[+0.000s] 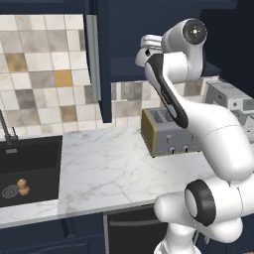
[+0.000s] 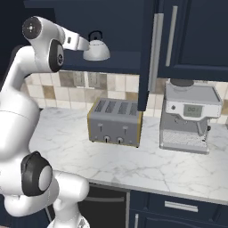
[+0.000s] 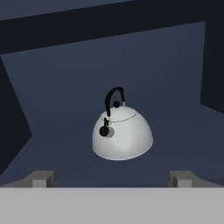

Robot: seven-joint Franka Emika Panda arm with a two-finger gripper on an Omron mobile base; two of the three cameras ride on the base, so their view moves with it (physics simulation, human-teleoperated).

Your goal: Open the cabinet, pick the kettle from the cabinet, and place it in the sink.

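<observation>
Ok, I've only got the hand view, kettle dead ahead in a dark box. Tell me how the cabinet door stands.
Observer: The cabinet is open; its door is swung out, edge-on in the right base view, apart from the arm.
Operator: Give me what's under the kettle's shelf.
Observer: A toaster on the counter, just below the kettle.
Operator: Now the sink.
Observer: The sink is at the left of the left base view, with a small brown thing by its drain.

Kettle [image 3: 123, 135] upright on dark cabinet [image 3: 65, 87] shelf, beyond wide-spread tool [image 3: 111, 178] fingertips [image 3: 42, 178].
</observation>
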